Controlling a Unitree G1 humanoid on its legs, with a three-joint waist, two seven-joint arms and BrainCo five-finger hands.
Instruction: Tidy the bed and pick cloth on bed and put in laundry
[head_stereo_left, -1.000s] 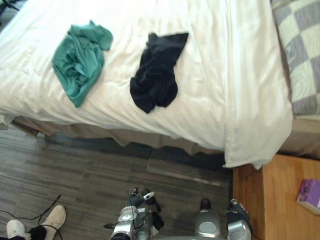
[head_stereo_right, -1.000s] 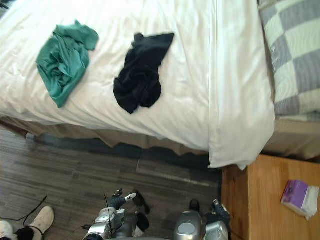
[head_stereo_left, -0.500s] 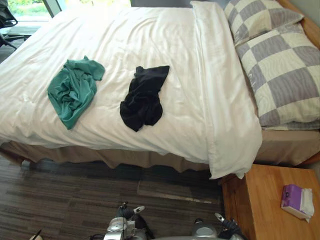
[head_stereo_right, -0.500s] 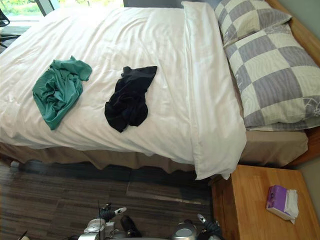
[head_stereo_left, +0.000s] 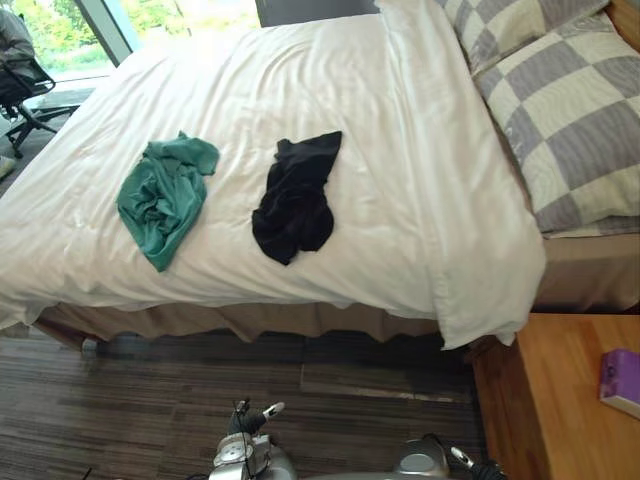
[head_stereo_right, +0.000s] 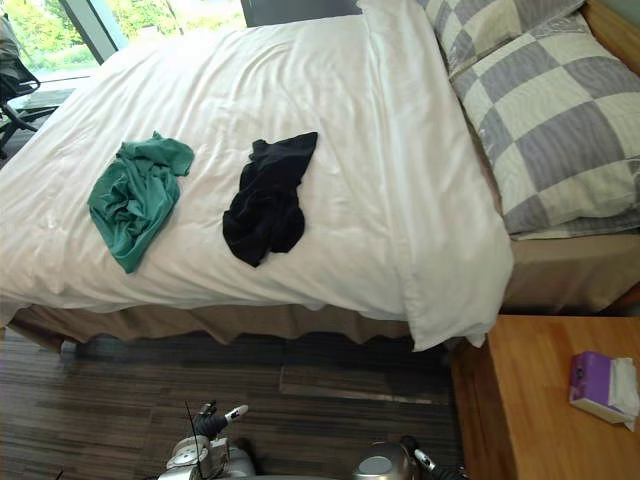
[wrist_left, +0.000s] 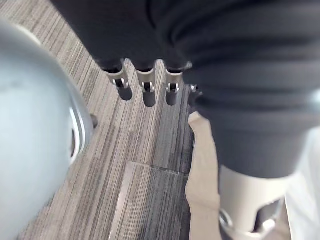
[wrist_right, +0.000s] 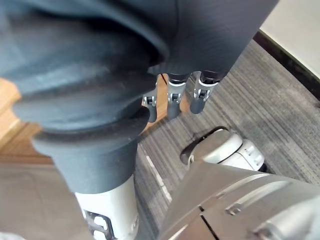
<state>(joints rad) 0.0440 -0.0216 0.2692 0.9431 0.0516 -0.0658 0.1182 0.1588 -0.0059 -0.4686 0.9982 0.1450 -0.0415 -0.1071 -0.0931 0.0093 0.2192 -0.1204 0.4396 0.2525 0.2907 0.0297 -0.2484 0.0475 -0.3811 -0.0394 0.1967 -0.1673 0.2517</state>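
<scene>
Green cloth (head_stereo_left: 163, 197) and black cloth (head_stereo_left: 295, 195) lie apart near bed (head_stereo_left: 420, 200) edge.

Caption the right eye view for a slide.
Green cloth and black cloth lie apart on the white duvet, checked pillows at the head.

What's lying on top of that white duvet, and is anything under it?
Two crumpled cloths lie on the duvet, apart from each other: a green cloth and a black cloth. Anything beneath the duvet is covered, so I cannot tell.

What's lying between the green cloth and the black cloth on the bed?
Only bare white duvet separates the green cloth from the black cloth, in both eye views.
</scene>
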